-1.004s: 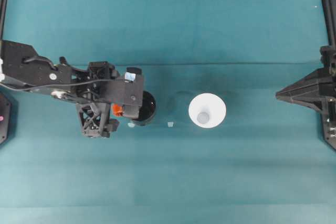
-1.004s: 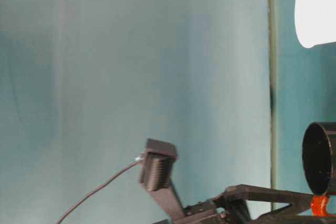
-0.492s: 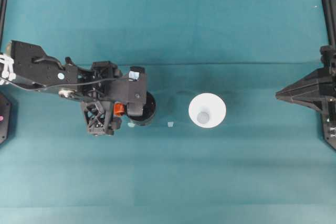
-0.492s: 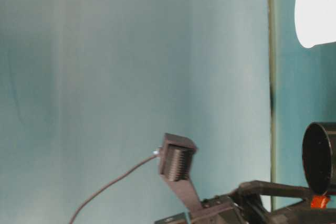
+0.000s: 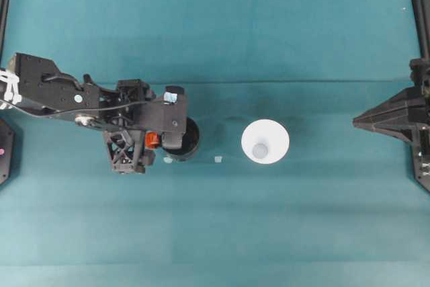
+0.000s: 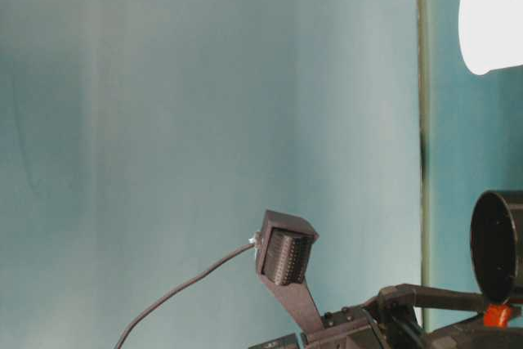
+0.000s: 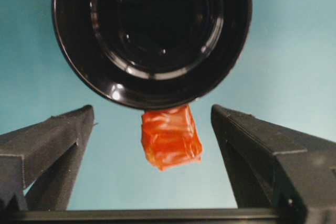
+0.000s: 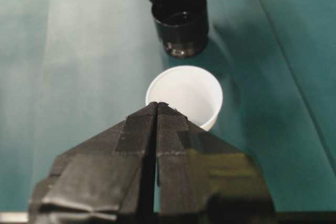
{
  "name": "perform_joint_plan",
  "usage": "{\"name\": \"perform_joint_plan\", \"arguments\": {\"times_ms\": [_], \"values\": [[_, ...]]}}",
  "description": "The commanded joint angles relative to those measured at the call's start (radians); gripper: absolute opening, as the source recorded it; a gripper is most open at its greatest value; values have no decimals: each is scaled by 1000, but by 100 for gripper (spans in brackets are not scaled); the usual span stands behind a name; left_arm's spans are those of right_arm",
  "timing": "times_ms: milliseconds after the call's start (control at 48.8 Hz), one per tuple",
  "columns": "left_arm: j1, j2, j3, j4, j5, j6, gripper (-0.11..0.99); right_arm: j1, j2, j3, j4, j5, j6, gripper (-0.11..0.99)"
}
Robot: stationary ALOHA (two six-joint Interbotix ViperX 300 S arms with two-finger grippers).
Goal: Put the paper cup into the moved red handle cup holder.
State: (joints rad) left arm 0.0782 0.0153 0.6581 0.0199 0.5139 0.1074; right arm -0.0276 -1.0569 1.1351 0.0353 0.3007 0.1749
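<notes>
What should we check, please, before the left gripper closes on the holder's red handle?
1. Left gripper open: ok.
2. Handle between its fingers, untouched: ok.
3. Holder upright and empty: ok.
4. Cup standing apart from the holder: ok.
5. Right gripper shut, parked away at the table's right: ok.
6. Fingers low enough to catch the handle: cannot tell.
</notes>
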Motion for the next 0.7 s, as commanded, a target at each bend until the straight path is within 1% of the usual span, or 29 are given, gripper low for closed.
{"name": "perform_joint_plan", "arguments": {"times_ms": [0,82,205,266,307,369,430,512,533,553,574,676], "values": [[2,-8,-5,3,-6,-2,97,-2,5,-9,2,-5,8,-11],[2,-8,-6,2,-6,-3,97,-2,5,-9,2,-5,8,-11],[0,-8,-5,3,-5,-6,94,-2,5,-9,3,-5,8,-11],[2,-8,-5,3,-5,-8,91,-3,5,-9,2,-5,8,-11],[2,-8,-6,3,-6,-8,86,-3,5,-9,2,-5,8,-11],[2,-8,-5,3,-6,-2,78,-2,5,-8,2,-5,8,-11],[0,-11,-5,2,-6,0,65,-2,5,-6,2,-5,8,-11],[0,-11,-8,3,-6,0,40,-2,5,-6,2,-5,8,-11],[0,-11,-8,3,-8,2,32,-3,5,-6,2,-5,8,-11],[0,-12,-8,3,-6,2,28,-2,5,-6,2,-5,8,-11],[0,-12,-9,3,-6,2,26,-2,5,-6,2,-5,8,-11],[0,-14,-9,3,-8,3,26,-2,5,-6,2,-5,8,-11]]}}
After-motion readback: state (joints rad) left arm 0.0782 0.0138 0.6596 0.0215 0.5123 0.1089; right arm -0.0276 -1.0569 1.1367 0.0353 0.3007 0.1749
